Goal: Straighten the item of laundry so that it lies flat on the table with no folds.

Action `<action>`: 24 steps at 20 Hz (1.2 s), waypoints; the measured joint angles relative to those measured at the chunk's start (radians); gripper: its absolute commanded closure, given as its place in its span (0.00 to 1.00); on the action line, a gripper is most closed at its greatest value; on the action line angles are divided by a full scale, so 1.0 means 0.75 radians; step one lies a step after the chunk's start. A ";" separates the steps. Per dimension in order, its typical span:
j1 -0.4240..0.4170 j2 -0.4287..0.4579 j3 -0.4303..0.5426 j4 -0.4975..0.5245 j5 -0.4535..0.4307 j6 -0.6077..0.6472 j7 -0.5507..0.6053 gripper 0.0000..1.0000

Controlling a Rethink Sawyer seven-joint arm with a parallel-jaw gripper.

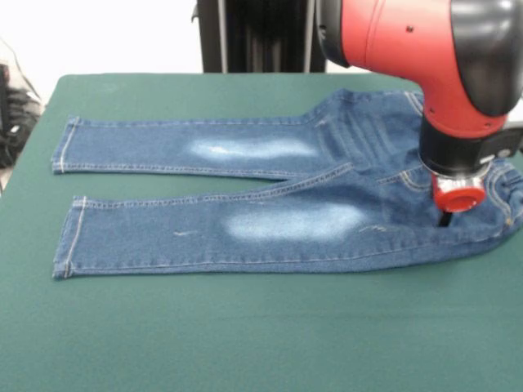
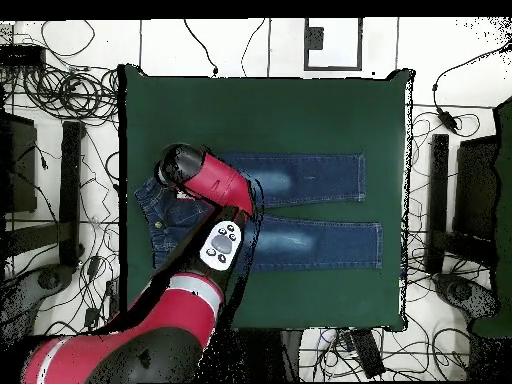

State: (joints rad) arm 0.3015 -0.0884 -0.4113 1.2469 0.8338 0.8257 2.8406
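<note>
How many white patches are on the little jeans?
2. One faded patch is on the thigh of the leg farther from the camera in the front view; the other is on the nearer leg. The arm covers some of the waist, so more could be hidden.

We see the jeans (image 2: 300, 210) spread on the green table (image 2: 300, 110), legs pointing right, lying side by side and apart. Our red arm (image 2: 215, 185) reaches over the waistband at the left, hiding the gripper. Cables (image 2: 60, 90) surround the table.

Dark green table (image 1: 245, 335) under the gripper (image 1: 445, 219), carrying only blue jeans (image 1: 270, 220), spread flat, legs stretching away from the tool
</note>
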 measured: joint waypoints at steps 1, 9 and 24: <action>-0.009 -0.019 0.017 0.015 -0.013 -0.025 -0.002 0.00; -0.073 -0.292 0.074 0.217 -0.158 -0.253 -0.022 0.00; -0.152 -0.659 0.067 0.251 -0.409 -0.186 -0.022 0.00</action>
State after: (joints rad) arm 0.1873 -0.5826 -0.3610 1.4351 0.5273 0.6861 2.8241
